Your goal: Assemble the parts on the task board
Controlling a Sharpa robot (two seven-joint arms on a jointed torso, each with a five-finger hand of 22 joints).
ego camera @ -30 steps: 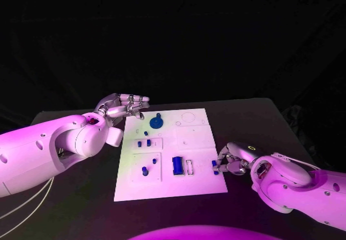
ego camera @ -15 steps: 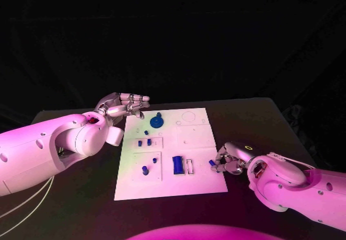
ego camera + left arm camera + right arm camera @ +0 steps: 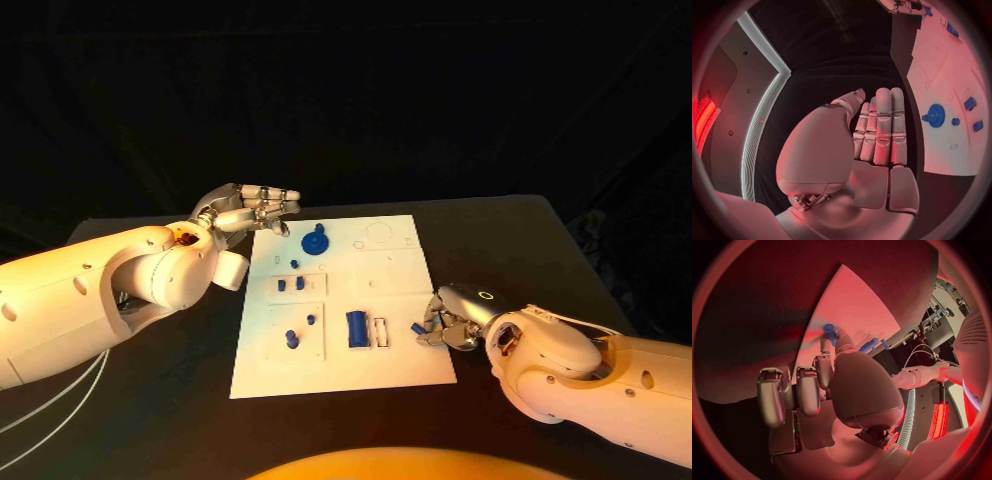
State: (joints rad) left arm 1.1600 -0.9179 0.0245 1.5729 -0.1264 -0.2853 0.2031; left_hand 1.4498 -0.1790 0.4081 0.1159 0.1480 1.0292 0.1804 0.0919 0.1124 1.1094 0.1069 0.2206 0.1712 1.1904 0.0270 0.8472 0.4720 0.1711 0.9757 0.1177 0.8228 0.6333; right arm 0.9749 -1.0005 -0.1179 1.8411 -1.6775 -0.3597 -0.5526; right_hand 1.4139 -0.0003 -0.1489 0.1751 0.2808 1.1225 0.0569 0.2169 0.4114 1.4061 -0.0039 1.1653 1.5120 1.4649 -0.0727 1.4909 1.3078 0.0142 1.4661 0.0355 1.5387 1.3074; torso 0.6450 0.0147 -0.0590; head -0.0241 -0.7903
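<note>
Part [image 3: 417, 327]: small blue piece pinched in the right hand's fingertips, at the board's right edge.
Board [image 3: 404, 285]: mid-table; gear [image 3: 315, 243] near its far edge.
Right hand [image 3: 450, 325]: fingers closed round the part.
Left hand [image 3: 248, 209]: off the board's far left corner, fingers straight, together, holding nothing.
</note>
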